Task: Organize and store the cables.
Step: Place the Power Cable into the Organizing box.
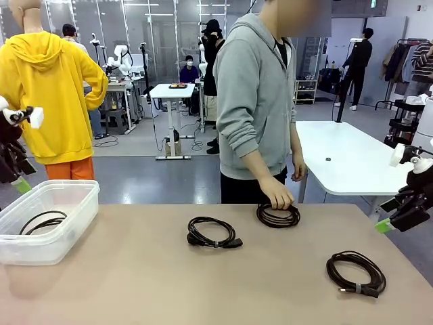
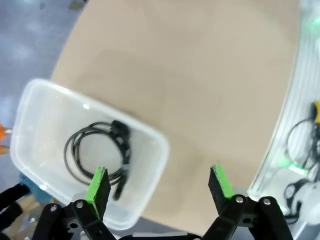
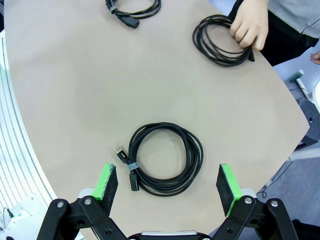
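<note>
Under right gripper [image 3: 166,176], one coiled cable [image 3: 192,150]

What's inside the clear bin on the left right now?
One coiled black cable with its plug lies on the floor of the bin; nothing else shows. A finger of the open left pincer covers a short stretch of the coil's lower edge.

Tan table [image 1: 135,284], 3 coiled cables [image 1: 196,238], clear bin [image 1: 27,249] L side
</note>
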`<state>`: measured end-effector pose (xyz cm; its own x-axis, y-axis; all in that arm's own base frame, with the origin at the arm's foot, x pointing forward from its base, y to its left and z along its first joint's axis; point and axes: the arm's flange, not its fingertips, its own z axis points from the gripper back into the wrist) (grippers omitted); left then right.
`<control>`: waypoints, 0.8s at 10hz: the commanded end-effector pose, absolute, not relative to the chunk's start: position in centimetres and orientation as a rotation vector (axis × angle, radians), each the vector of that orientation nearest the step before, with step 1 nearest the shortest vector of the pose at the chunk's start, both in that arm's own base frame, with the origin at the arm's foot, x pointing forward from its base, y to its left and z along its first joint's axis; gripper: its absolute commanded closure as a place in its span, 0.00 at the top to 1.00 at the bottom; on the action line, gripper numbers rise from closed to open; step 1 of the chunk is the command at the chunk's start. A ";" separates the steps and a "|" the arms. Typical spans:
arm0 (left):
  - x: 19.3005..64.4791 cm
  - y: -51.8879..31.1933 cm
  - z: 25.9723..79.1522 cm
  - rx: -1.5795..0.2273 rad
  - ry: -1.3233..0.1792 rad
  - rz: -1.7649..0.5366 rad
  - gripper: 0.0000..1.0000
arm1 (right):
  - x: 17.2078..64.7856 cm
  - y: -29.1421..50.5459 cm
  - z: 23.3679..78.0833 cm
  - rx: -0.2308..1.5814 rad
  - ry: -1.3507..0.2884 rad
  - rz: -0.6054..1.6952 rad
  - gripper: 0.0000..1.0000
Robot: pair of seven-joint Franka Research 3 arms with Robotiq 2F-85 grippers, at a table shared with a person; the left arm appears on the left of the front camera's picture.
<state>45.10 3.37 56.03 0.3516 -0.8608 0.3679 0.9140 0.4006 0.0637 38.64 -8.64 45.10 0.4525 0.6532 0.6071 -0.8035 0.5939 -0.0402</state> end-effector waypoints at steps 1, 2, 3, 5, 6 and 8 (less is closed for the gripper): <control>40.6 2.3 54.7 -0.263 -0.509 -1.043 1.00 | 38.8 -8.7 45.2 0.276 -0.616 0.918 1.00; 39.1 2.1 53.6 -0.299 -0.562 -0.967 1.00 | 38.8 -8.7 45.2 0.276 -0.616 0.918 1.00; 37.8 1.9 52.2 -0.334 -0.613 -0.923 1.00 | 38.8 -8.7 45.2 0.276 -0.616 0.918 1.00; 36.5 2.2 50.0 -0.370 -0.657 -0.906 1.00 | 38.8 -8.7 45.2 0.276 -0.616 0.918 1.00; 37.0 2.7 49.6 -0.393 -0.682 -0.932 1.00 | 38.8 -8.7 45.2 0.276 -0.616 0.918 1.00; 36.8 2.6 50.7 -0.372 -0.592 -0.902 1.00 | 38.8 -8.7 45.2 0.276 -0.616 0.918 1.00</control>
